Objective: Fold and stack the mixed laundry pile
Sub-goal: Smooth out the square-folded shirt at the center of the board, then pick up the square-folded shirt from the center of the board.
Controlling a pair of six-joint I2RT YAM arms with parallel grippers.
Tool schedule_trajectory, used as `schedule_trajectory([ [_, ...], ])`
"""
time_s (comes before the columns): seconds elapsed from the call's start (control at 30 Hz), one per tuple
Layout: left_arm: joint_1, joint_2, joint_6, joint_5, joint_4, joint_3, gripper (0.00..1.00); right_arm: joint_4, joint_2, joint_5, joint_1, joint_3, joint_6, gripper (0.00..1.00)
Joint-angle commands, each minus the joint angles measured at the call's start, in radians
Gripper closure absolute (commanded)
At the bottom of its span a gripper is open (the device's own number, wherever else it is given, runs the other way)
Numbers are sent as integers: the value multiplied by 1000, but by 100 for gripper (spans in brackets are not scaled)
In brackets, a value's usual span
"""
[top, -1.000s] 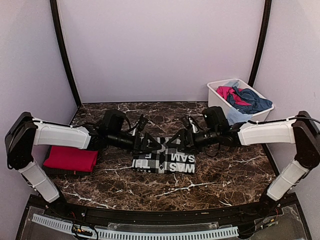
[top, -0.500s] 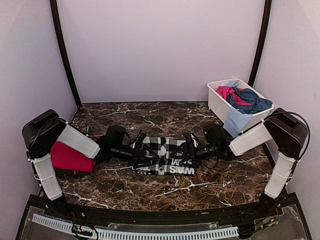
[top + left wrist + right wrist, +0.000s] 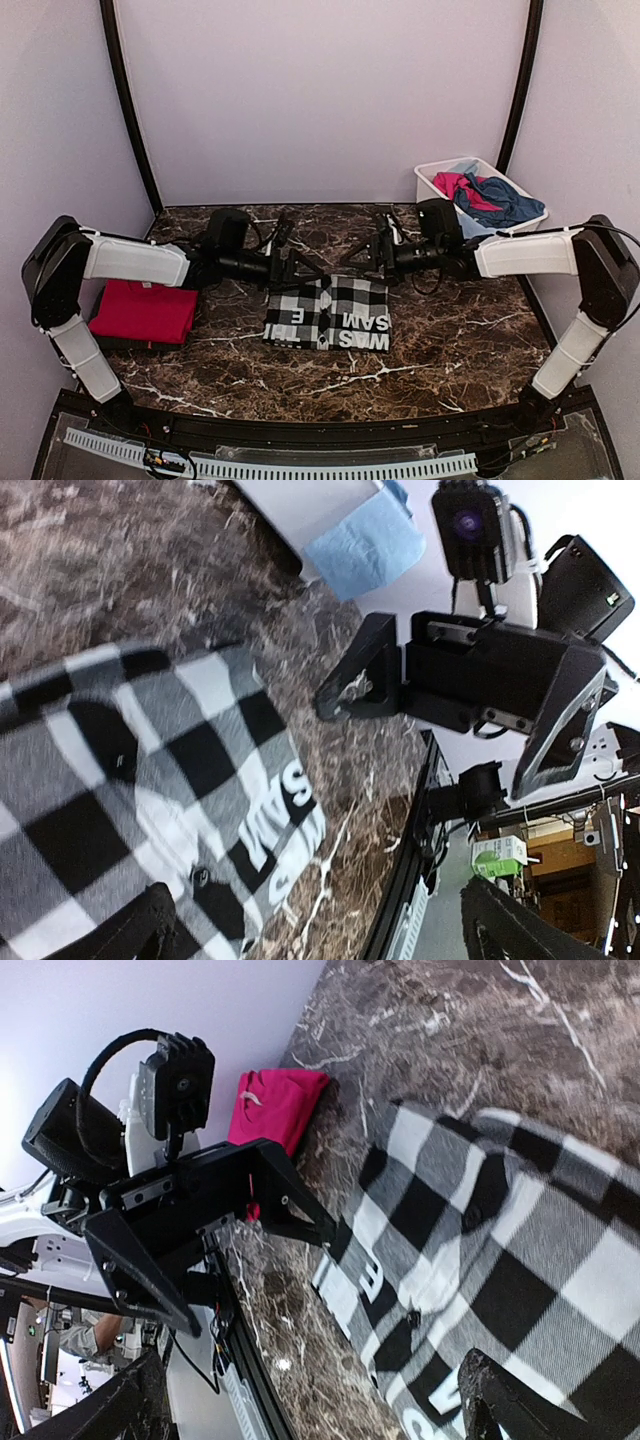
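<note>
Left gripper (image 3: pixel 298 256): jaws spread wide, nothing between them. It hangs over the far left edge of the shirt (image 3: pixel 330 312), well clear of the cloth.
Right gripper (image 3: pixel 365 250): also wide open and empty. It faces the left one across a short gap, over the far right edge.
Shirt: black-and-white check with white lettering, lying flat as a folded rectangle at mid-table, the lettered band on the near side.
Red tee (image 3: pixel 143 310): folded and lying alone at the left edge of the table (image 3: pixel 450 345), well apart from the shirt.
Pile (image 3: pixel 495 198): navy, pink and light blue pieces sit in the tub (image 3: pixel 424 190) at the far right, with a light blue flap draped over its near wall.
Step, as judged: the shirt looks folded but not yet stacked; the tub pieces are untouched.
Risk – unfolding: a pinch that catches only the top layer would likely peel the fold open when lifted.
Risk – skew: if the two grips bite unevenly, the rectangle could sag or twist on its way to the red tee.
Risk – collision: the fingers stand close together, so an inward move could knock them against each other.
Risk – snag: the draped flap may drag other pieces out with it.
</note>
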State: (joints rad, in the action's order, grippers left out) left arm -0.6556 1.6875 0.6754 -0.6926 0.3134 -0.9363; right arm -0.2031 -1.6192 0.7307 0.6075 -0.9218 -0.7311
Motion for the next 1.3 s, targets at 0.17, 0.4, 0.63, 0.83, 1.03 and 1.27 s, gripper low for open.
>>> schedule_trajectory([
  [0.17, 34, 210, 8, 25, 60, -176, 1, -68, -260, 50, -41, -138, 18, 1],
  [0.4, 128, 323, 41, 71, 132, -112, 1, -20, -395, 12, -80, -184, 84, 1],
  [0.63, 149, 177, -52, 166, 97, -25, 1, 135, -282, -23, -76, -259, 176, 4],
  [0.83, 27, -131, -409, 397, -176, -38, 1, 287, -17, -73, -48, -240, 181, 8],
  [1.03, -189, -159, -657, 636, -334, -107, 3, 394, 124, -186, -51, -103, 172, 14],
  [1.27, -385, 54, -856, 791, -394, -255, 30, 379, 235, -220, -81, 62, 114, 18],
])
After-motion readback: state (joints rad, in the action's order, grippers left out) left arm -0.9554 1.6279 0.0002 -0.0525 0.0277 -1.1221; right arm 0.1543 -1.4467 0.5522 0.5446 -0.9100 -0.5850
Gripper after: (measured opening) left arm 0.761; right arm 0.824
